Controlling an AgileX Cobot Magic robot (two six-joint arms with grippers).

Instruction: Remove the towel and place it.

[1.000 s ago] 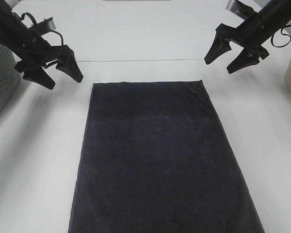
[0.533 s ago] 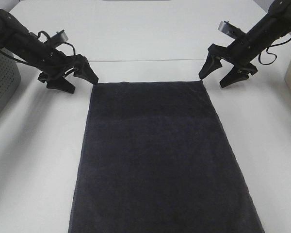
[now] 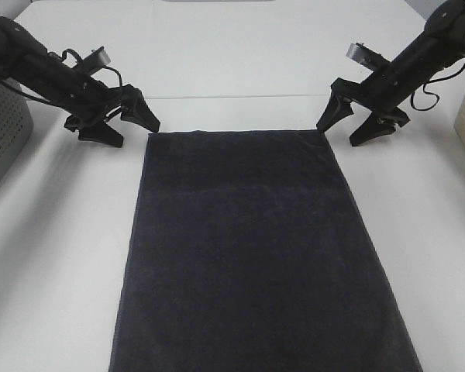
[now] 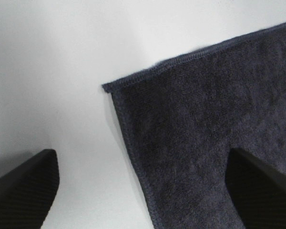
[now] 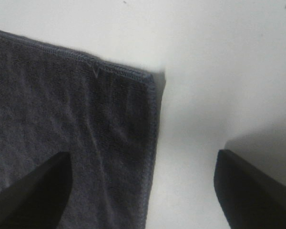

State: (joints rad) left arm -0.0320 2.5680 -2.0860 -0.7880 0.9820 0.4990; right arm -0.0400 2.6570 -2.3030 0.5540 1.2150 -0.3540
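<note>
a: lying flat, the towel [image 3: 256, 248] covered the table [image 3: 232, 54] from mid frame to the bottom edge.
b: yep, left gripper [image 3: 128, 126] and right gripper [image 3: 345, 128] were spread wide over its top corners, gripping nothing.

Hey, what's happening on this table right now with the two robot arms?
A dark towel lies flat on a white table. The left gripper and the right gripper are each down at one of its far corners, jaws open and straddling the corner's side edge, one finger over the cloth and one over bare table. Neither has closed on the towel yet, so it looks like they are about to pinch both corners.
</note>
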